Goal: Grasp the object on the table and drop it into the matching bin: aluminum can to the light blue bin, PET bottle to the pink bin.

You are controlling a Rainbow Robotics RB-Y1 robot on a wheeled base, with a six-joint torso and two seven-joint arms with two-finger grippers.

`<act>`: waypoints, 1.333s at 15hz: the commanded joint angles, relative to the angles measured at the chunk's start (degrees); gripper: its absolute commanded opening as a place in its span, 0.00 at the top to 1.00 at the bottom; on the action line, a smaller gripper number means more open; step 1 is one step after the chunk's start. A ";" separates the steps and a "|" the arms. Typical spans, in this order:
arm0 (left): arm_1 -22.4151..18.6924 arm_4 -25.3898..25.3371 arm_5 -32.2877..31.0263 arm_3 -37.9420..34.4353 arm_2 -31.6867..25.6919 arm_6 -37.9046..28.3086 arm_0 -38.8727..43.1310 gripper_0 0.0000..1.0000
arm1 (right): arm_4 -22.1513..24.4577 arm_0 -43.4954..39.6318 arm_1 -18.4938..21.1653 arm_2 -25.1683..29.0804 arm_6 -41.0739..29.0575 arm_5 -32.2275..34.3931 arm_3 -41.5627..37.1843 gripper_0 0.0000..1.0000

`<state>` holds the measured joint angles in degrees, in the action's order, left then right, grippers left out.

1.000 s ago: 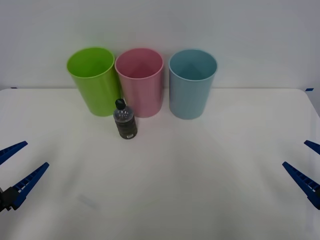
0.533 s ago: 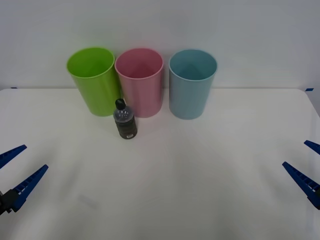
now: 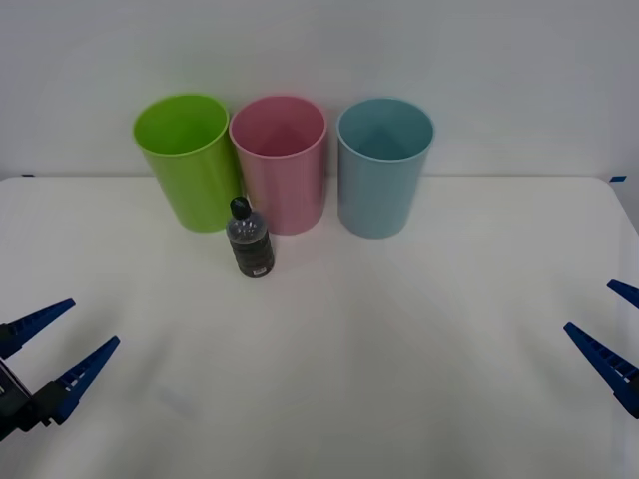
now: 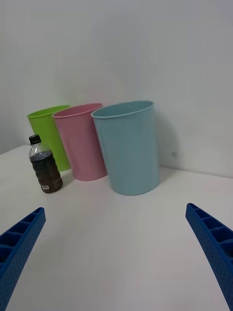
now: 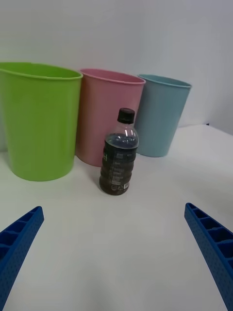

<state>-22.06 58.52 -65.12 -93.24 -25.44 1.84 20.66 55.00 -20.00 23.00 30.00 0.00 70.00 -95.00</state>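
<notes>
Nearest the robot, the left hand (image 3: 58, 351) hangs high over the near left corner of the white bench (image 3: 399, 329), its two blue fingers spread wide with nothing between them. The right hand (image 3: 611, 334) sits at the far right edge of the bench, fingers likewise spread and empty, looking parked.

Farther out stands the bottle (image 3: 250, 239), upright on the bench with its black cap on top, so its long axis is vertical. It lies ahead of the left hand and a little toward the robot's right; in the left wrist view the bottle (image 5: 118, 158) sits almost centred between the two open fingers. From the right hand it is well apart, across most of the bench. The left arm is plainly the nearer one, and a straight reach forward with the fingers either side of the dark label looks like the natural approach.

Just behind the bottle is the row of bins: the green bin (image 3: 188, 160), the pink bin (image 3: 280, 163) and the light blue bin (image 3: 383, 166). The bottle stands just before the gap between green and pink, close to both. The pink bin, its proper target, lies immediately behind it.
</notes>
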 commanded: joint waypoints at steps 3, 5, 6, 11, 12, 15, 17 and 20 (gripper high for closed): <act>0.36 0.36 5.18 0.07 4.61 1.85 -0.80 0.00 | 0.00 0.00 0.00 0.00 0.00 0.00 0.00 0.00; 2.20 3.35 6.15 0.16 4.96 2.29 -2.29 0.00 | 0.00 0.00 0.00 0.00 0.00 0.00 0.00 0.00; 3.52 4.58 6.50 0.07 4.96 2.29 -2.91 0.00 | 0.00 0.00 0.00 0.00 0.00 0.00 0.00 0.00; 7.21 9.59 8.35 1.13 6.37 1.94 -6.07 0.00 | 0.00 0.00 0.00 0.00 0.00 0.00 0.00 0.00; 7.21 9.59 8.61 2.45 6.98 2.21 -7.04 0.00 | 0.00 0.00 0.00 0.00 0.00 0.00 0.00 0.00; 7.30 9.68 8.79 8.16 8.39 3.17 -11.70 0.00 | 0.00 0.00 0.00 0.00 0.00 0.00 0.00 0.00; 7.65 9.68 9.75 10.80 9.44 3.88 -14.25 0.00 | 0.00 0.00 0.00 0.00 0.00 0.00 0.00 0.00; 10.64 12.93 11.95 12.03 9.18 5.11 -16.53 0.00 | 0.00 0.00 0.00 0.00 0.00 0.00 0.00 0.00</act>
<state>-12.21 70.58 -53.79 -81.25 -16.11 6.67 4.50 55.00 -20.00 23.00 30.00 0.00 70.00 -95.00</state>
